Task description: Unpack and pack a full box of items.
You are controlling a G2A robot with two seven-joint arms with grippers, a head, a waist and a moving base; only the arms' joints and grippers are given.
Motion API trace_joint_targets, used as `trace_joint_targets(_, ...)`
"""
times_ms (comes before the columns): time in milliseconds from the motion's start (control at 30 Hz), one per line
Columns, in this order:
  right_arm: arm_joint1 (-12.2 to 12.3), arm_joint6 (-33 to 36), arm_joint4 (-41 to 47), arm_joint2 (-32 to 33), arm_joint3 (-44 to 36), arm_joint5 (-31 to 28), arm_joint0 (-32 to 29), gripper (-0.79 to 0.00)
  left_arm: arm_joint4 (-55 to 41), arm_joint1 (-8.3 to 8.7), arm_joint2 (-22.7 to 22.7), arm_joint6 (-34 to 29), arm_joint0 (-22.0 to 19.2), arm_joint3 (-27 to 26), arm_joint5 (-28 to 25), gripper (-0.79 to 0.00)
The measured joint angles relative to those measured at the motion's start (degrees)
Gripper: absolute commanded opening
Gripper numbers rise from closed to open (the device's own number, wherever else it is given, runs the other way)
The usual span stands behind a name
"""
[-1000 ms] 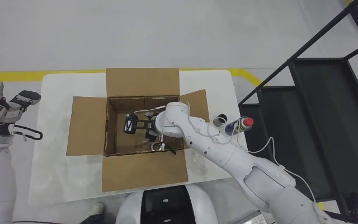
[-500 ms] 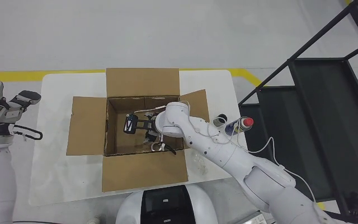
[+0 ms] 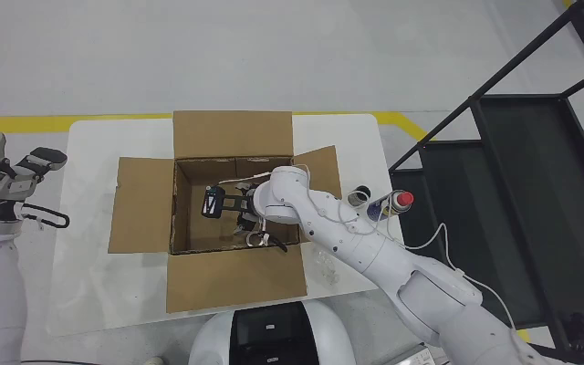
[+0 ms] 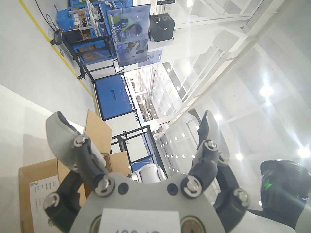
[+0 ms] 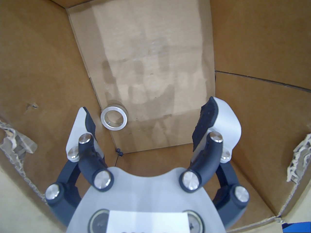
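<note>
An open cardboard box (image 3: pixel 142 216) stands in the middle of the white table (image 3: pixel 91 283), all flaps folded out. My right arm (image 3: pixel 301 205) reaches down into it from the right. Inside, my right gripper (image 5: pixel 148 118) hangs open above the box floor (image 5: pixel 150 49) with nothing between its fingers. A small silver metal ring (image 5: pixel 114 117) lies flat on the floor beside one fingertip. My left gripper (image 4: pixel 133 127) is open and empty at the table's far left edge (image 3: pixel 47 187), tilted upward, with the box (image 4: pixel 36 185) ahead of it.
A dark cylinder (image 3: pixel 360 193) and a spray can with a red cap (image 3: pixel 394 201) lie on the table just right of the box. Black metal stairs (image 3: pixel 511 173) stand beyond the table's right side. Torn cardboard edges (image 5: pixel 297 156) line the box rim.
</note>
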Motion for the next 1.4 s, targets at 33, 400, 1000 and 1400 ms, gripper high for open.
trace_joint_targets(33, 0.00, 0.00, 0.00, 0.00, 0.00, 0.00, 0.00, 0.000, 0.00, 0.00, 0.00, 0.00, 0.00, 0.00, 0.00, 0.000)
trace_joint_targets(400, 0.37, -0.46, -1.68, 0.18, 1.51, -2.94, -0.11, 0.000, 0.00, 0.00, 0.00, 0.00, 0.00, 0.00, 0.00, 0.000)
trace_joint_targets(1000, -2.93, -1.95, -3.12, -5.68, 13.41, -6.08, 3.63, -0.089, 0.00, 0.00, 0.00, 0.00, 0.00, 0.00, 0.00, 0.000)
trace_joint_targets(1400, -4.68, -2.30, -3.93, -8.09, 17.71, -7.08, 4.08, -0.446, 0.00, 0.00, 0.00, 0.00, 0.00, 0.00, 0.00, 0.000)
